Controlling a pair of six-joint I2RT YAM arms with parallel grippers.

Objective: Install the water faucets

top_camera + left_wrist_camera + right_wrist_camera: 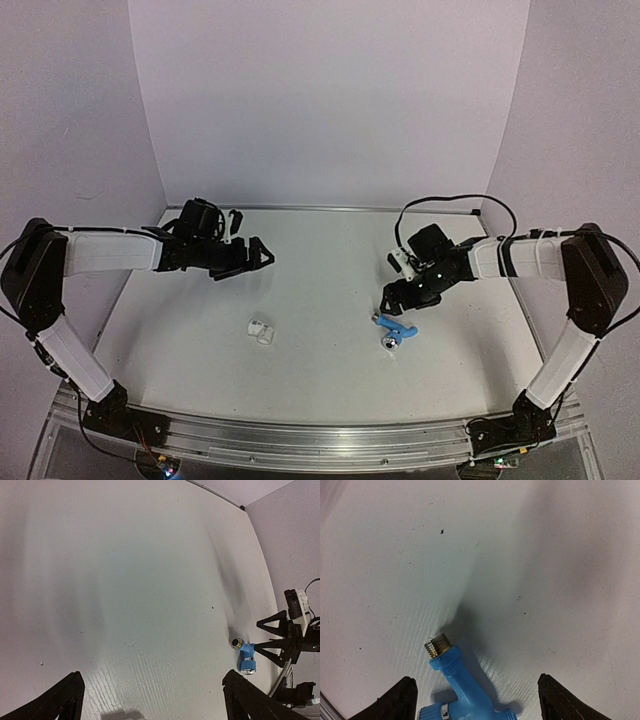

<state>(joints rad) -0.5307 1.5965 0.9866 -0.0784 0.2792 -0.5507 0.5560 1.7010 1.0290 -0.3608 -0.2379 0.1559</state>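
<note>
— Lying nearest on the table (180, 340): white pipe fitting (261, 330) left, blue tap (395, 331) right, well apart?
— Yes. Just behind the tap, right gripper (398, 298), fingers spread, clasping nothing. Farther back, left gripper (250, 240), likewise spread wide, empty, well away from both parts.

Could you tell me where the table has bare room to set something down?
Widest free patch: the middle of the table, between the left fingers and the right fingers, back to its far edge. Also free: the gap between the white fitting and the blue tap. Crowded: around the tap, where the right fingers straddle it.
</note>
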